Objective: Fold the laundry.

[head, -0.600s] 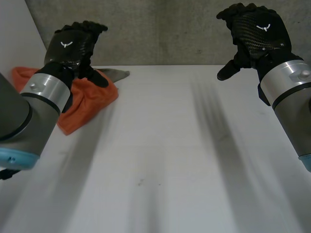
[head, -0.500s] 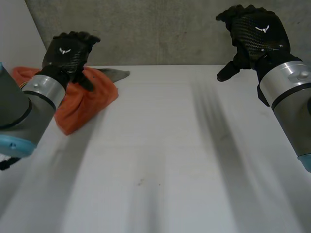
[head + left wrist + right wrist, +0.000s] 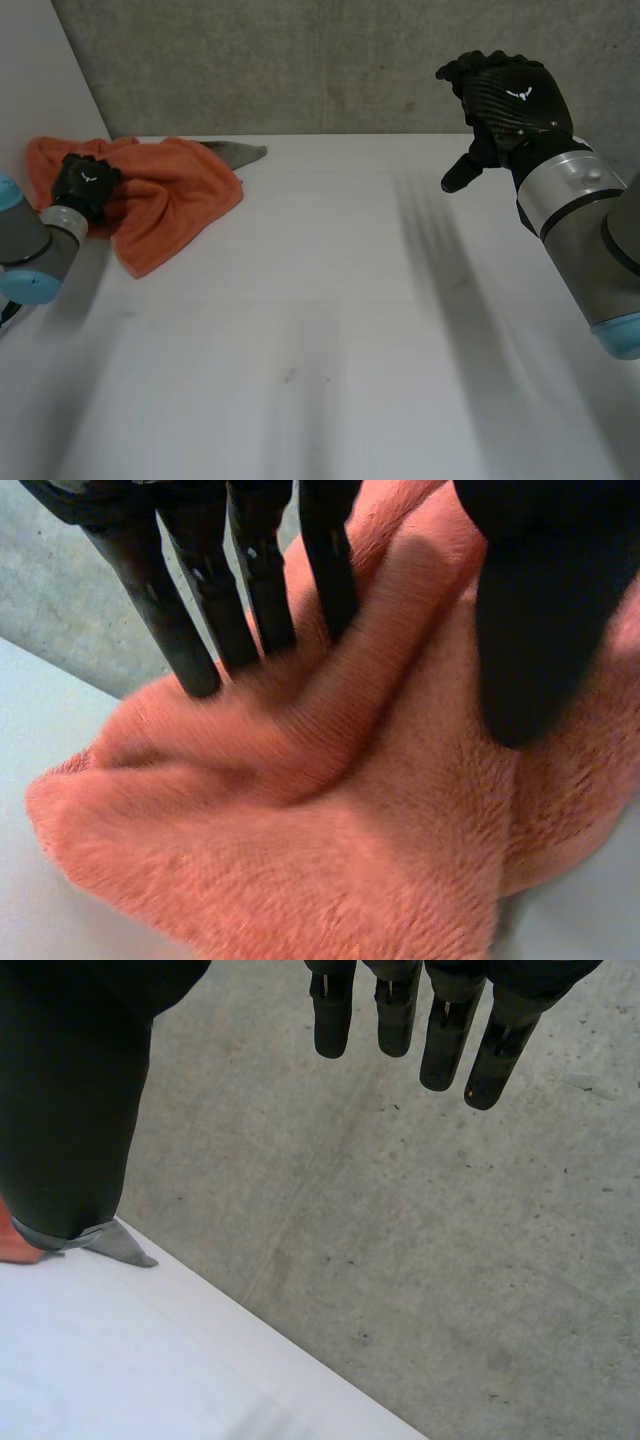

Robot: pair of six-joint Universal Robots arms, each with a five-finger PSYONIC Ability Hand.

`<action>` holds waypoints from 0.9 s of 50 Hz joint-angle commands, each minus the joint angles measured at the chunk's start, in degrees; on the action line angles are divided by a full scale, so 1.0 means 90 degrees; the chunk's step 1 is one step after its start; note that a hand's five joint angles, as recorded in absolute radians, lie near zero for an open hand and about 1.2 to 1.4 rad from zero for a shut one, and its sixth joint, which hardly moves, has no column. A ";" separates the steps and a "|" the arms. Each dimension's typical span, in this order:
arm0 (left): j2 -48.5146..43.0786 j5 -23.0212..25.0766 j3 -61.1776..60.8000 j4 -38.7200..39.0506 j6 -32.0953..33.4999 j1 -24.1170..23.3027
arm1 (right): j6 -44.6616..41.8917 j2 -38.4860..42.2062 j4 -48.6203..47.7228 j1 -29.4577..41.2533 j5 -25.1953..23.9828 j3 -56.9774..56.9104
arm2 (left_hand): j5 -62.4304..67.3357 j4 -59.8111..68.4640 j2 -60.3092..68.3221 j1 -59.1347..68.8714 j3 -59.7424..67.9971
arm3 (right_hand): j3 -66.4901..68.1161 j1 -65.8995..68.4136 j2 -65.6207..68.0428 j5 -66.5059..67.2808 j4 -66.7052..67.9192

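Counter (image 3: 330,340) comes first, white, running away from us to a grey concrete wall (image 3: 300,60). Nearest on the left we see the left arm (image 3: 30,250), grey with a light-blue cap, lying along the counter's left side toward its far left corner. At the arm's end the left robot hand (image 3: 85,183) sits on the orange towel (image 3: 180,200), on the left part of the crumpled heap.

In the left wrist view its fingers (image 3: 250,590) are straight and slightly spread, their tips against a raised fold of the towel. The thumb (image 3: 530,620) stands apart from them over the cloth on the other side of that fold. We see nothing curled round the towel, so we read this robot hand as spread out on the cloth, not clamped.

The towel is bunched rather than flat and lies close to the wall. From its far edge a piece of grey cloth (image 3: 240,153) sticks out flat on the counter, toward the middle.

On the right, the right arm (image 3: 590,230) rises from the near side. The right robot hand (image 3: 510,100) is held in the air over the counter's far right part, in front of the wall and well apart from the towel. In the right wrist view its fingers (image 3: 400,1010) hang straight, apart from the thumb (image 3: 70,1100), with nothing between them. Just past that thumb we see a corner of the grey cloth and a sliver of orange.
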 commanded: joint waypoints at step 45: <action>0.2777 -0.0707 -0.2786 0.0708 -0.0909 -0.1608 | -0.0164 -0.0384 0.0023 -0.0078 0.0005 -0.0051 | -0.2395 -0.2394 -0.2523 -0.2747 -0.2373 | -0.0276 -0.0149 -0.0296 -0.0433 -0.0387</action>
